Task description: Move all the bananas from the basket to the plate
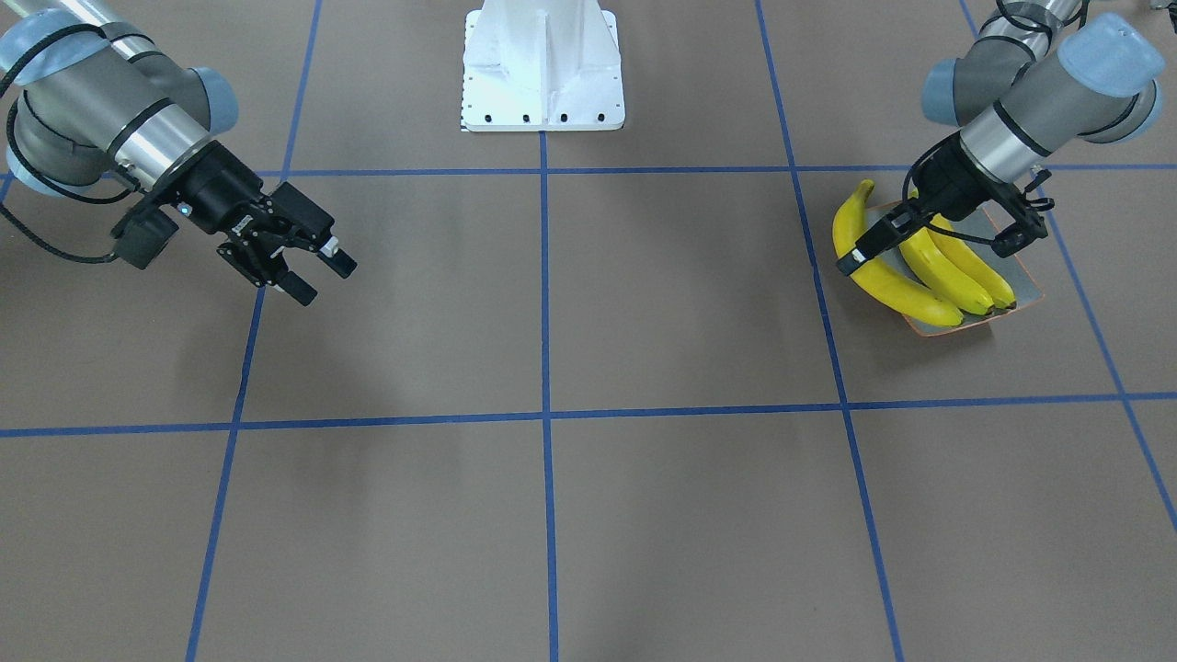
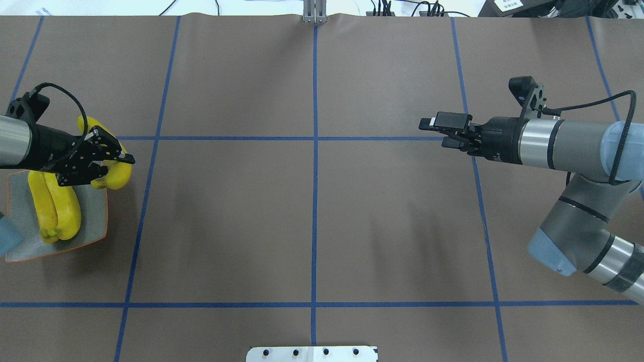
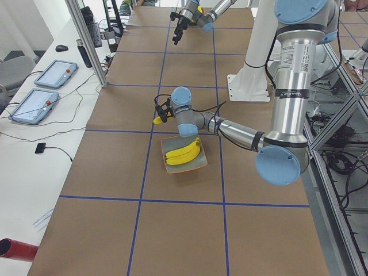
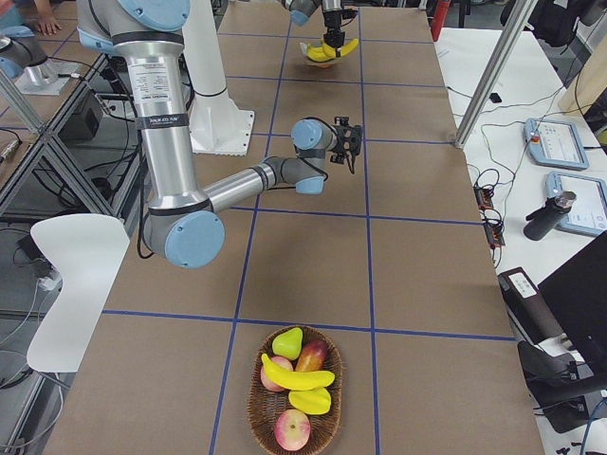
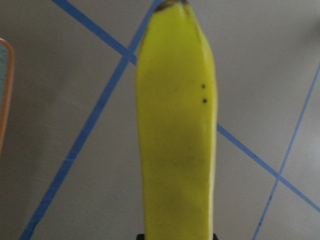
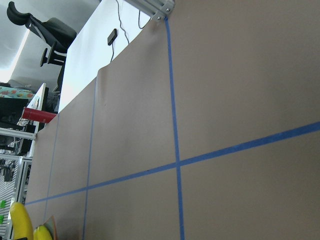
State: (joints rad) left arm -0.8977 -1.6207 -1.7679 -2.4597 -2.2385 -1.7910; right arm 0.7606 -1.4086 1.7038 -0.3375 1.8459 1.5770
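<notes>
At the left end of the desk [image 2: 392, 226], on the plate [image 2: 93, 211]: two bananas [image 2: 55, 206] side by side, touching. At the plate's edge, left hand [image 2: 114, 172] clamped on a third banana [image 5: 175, 140], one finger on each side, free end pointing out over the brown desk, plate rim off to one side. Well apart, toward the other end, right hand [image 1: 324, 280] hovering over the desk, fingers apart, holding nothing. Far off at the right end, a woven basket [image 4: 261, 417] with one more banana [image 4: 299, 380] lying across other fruit [image 4: 292, 431].
</notes>
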